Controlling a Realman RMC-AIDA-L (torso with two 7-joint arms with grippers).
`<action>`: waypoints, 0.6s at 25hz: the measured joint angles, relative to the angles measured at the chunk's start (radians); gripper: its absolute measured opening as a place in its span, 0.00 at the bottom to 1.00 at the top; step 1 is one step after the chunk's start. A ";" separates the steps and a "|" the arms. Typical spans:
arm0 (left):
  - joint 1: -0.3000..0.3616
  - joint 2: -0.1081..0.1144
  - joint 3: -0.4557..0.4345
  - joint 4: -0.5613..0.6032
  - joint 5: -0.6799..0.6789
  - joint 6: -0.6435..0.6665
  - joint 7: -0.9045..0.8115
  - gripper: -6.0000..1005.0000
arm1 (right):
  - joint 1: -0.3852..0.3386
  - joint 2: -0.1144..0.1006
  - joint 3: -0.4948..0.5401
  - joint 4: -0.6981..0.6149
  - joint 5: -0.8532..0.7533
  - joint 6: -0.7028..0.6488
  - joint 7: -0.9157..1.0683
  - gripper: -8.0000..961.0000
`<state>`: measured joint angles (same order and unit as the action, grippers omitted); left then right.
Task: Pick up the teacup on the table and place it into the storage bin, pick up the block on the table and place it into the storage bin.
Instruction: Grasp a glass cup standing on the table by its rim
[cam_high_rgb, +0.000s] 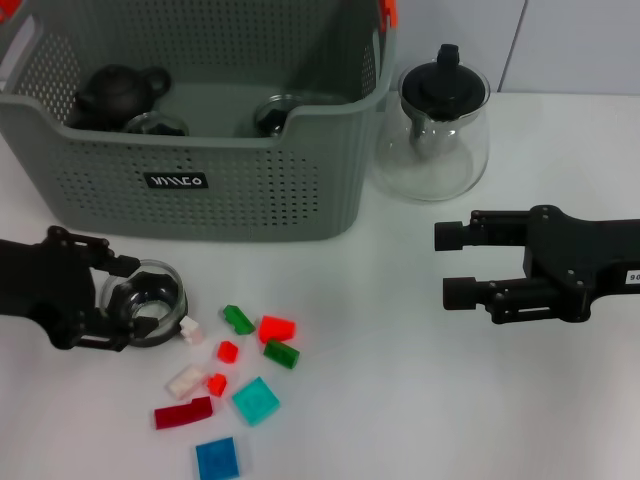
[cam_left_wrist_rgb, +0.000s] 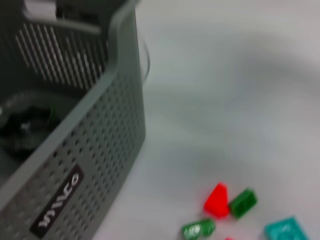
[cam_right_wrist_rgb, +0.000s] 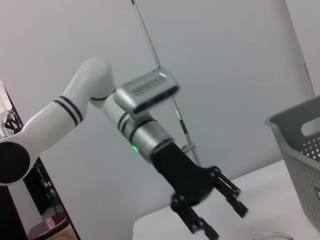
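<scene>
The left gripper (cam_high_rgb: 128, 300) is seen low at the left edge of the bench, its black fingers spread in the air above the teacup (cam_high_rgb: 150, 305), not around it. The teacup is a small clear glass cup with a faceted rim, resting on the white bench just in front of the storage bin (cam_high_rgb: 200, 190).

The right gripper (cam_high_rgb: 458, 265) is held over the right side of the bench, fingers parted and parallel, nothing between them.

The storage bin is of grey-green perforated plastic with rounded corners, a dipped front rim and a small black label; it stands at the far left of the bench. A dark matte teapot (cam_high_rgb: 120, 92) and glass pieces are lying inside it. A glass teapot (cam_high_rgb: 437, 130) with a black lid stands just beside the bin's right wall.

Small plastic blocks (cam_high_rgb: 235, 365) (red, green, teal, blue, white; some translucent) are scattered near the front edge.

The left wrist view shows only the bin wall (cam_left_wrist_rgb: 90, 165) and a few blocks (cam_left_wrist_rgb: 227, 207). The right wrist view alone shows the left arm (cam_right_wrist_rgb: 60, 120) from the side, white-jointed, with the left gripper (cam_right_wrist_rgb: 222, 217) spread.
</scene>
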<state>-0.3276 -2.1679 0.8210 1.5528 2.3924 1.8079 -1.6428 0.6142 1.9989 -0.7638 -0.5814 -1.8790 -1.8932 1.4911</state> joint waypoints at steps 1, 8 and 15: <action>-0.012 -0.001 0.031 -0.005 0.040 -0.022 -0.009 0.68 | -0.001 0.000 0.000 0.000 0.000 0.000 0.000 0.83; -0.048 -0.002 0.195 -0.021 0.204 -0.129 -0.057 0.67 | -0.008 0.000 0.000 0.000 0.004 0.002 0.002 0.83; -0.062 -0.003 0.336 -0.075 0.311 -0.201 -0.099 0.66 | -0.015 0.000 0.014 0.001 0.005 0.002 0.005 0.83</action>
<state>-0.3891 -2.1706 1.1567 1.4774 2.7032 1.6067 -1.7416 0.5995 1.9987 -0.7495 -0.5802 -1.8744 -1.8912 1.4965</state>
